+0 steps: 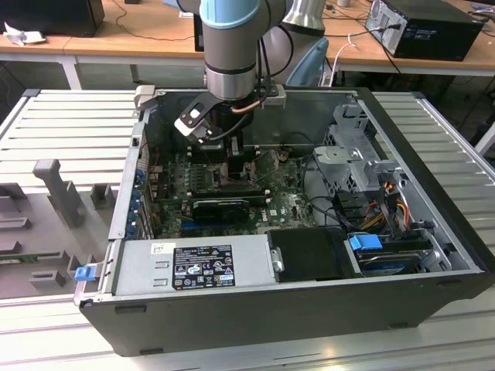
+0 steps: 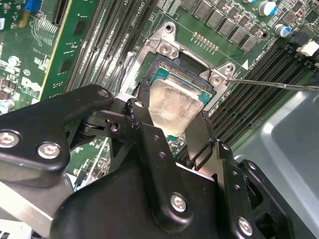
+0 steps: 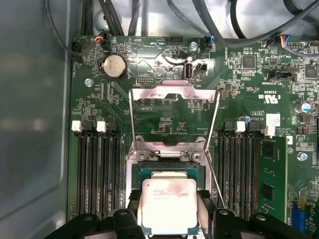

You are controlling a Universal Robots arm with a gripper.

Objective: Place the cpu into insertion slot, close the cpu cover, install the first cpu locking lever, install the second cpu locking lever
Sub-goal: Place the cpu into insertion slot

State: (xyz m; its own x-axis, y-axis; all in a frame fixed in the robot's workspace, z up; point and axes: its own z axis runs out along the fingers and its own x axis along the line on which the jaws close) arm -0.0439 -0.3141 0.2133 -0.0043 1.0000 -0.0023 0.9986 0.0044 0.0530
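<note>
The open computer case lies on its side on the table, with the arm reaching down onto the green motherboard. In the first wrist view the cpu cover stands swung up and away from the insertion slot, leaving it open.

The pincer is open wide, with its fingers on two opposite edges of the cpu. It holds the chip over the near part of the slot; I cannot tell whether it is touching or just above.

The chip is slightly rectangular, so it has a long axis. Its metal top faces up toward the wrist cameras, and its edges run roughly parallel to the slot's rim.

The likely trouble is landing offset or tilted: one corner could press down on the pin field and bend contacts. The thin locking lever runs just beside one finger and could be nudged.
</note>
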